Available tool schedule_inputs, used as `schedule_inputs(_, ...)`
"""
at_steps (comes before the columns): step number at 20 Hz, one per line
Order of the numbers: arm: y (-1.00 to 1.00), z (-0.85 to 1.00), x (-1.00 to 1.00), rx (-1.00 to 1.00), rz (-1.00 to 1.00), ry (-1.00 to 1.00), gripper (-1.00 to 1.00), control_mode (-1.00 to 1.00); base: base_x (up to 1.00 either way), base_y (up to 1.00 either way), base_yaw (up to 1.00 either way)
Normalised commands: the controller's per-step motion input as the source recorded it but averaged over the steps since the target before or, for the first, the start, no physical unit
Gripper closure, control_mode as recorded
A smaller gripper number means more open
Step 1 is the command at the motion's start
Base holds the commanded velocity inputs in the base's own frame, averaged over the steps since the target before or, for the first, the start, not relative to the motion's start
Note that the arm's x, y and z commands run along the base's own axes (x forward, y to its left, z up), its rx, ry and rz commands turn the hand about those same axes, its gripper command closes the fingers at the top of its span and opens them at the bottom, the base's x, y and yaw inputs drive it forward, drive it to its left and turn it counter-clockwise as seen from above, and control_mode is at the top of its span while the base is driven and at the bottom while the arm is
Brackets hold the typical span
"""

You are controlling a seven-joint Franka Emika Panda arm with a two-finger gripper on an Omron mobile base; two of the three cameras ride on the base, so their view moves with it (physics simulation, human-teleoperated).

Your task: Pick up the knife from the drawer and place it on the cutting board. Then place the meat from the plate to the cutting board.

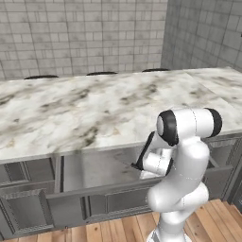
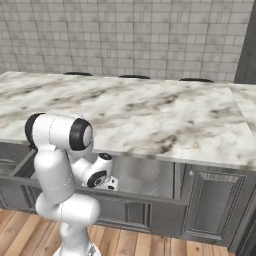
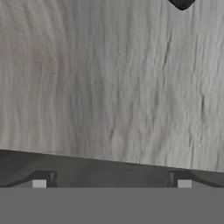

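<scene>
Hanging over the wide shallow grey drawer pulled out below the marble counter, my gripper stands fully open and empty. A small black shape at the hand view's top right may be the knife's handle end; its axis I cannot tell. I judge it light, stiff, slippery-bladed; grip the handle.
</scene>
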Motion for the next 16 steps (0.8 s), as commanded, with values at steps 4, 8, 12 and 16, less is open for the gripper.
schedule_inputs(4,0.12,0.01,-1.0,0.0,0.01,0.0,-1.0,-1.0,0.0,0.0,0.0)
schedule_inputs(8,0.1,0.09,-1.0,0.0,0.02,0.0,-1.0,-1.0,0.0,0.0,0.0)
schedule_inputs(12,0.04,0.45,-0.35,0.0,0.02,-0.01,-1.0,-1.0,0.0,0.0,0.0)
schedule_inputs(16,0.0,0.5,0.31,0.0,0.06,0.0,-1.0,-1.0,0.0,0.0,0.0)
